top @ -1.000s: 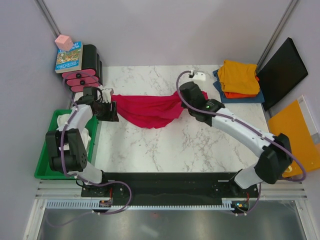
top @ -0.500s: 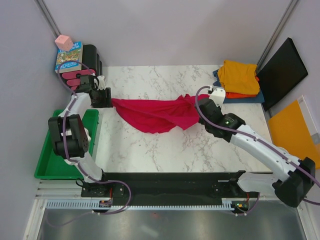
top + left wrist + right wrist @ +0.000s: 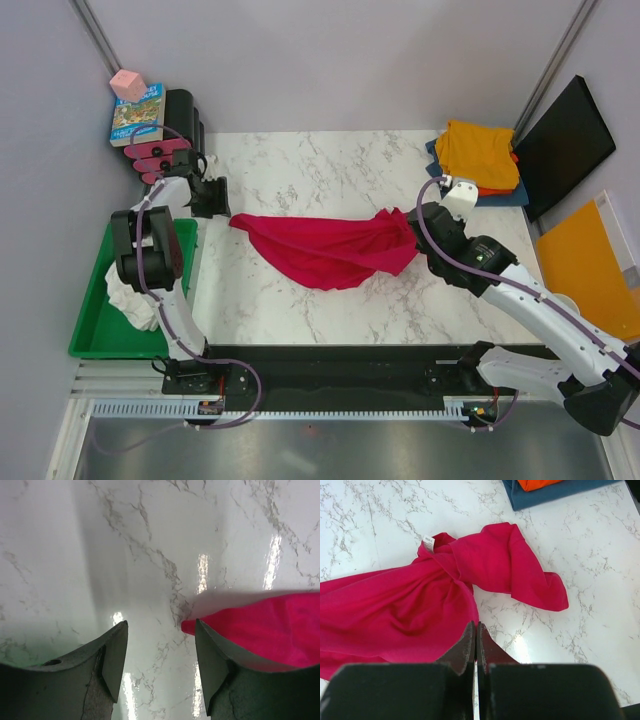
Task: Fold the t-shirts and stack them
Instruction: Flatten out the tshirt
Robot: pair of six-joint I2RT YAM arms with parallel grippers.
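The crimson-red t-shirt lies bunched and stretched across the middle of the marble table. My right gripper is at its right end. In the right wrist view the right gripper is shut, with its tips pinching the edge of the shirt. My left gripper stands open at the table's left edge, just apart from the shirt's left tip. In the left wrist view the left gripper holds nothing, and the red cloth lies beside its right finger. A folded stack sits at the back right: yellow-orange t-shirt on orange on blue.
A green tray with white cloth sits off the table's left edge. Pink-and-black cases, a book and a pink cube stand at the back left. On the right are a black board and an orange board.
My right gripper has moved right and toward the near edge, dragging the crimson shirt along. The left gripper has swung back, and the shirt's left tip now lies free of it.
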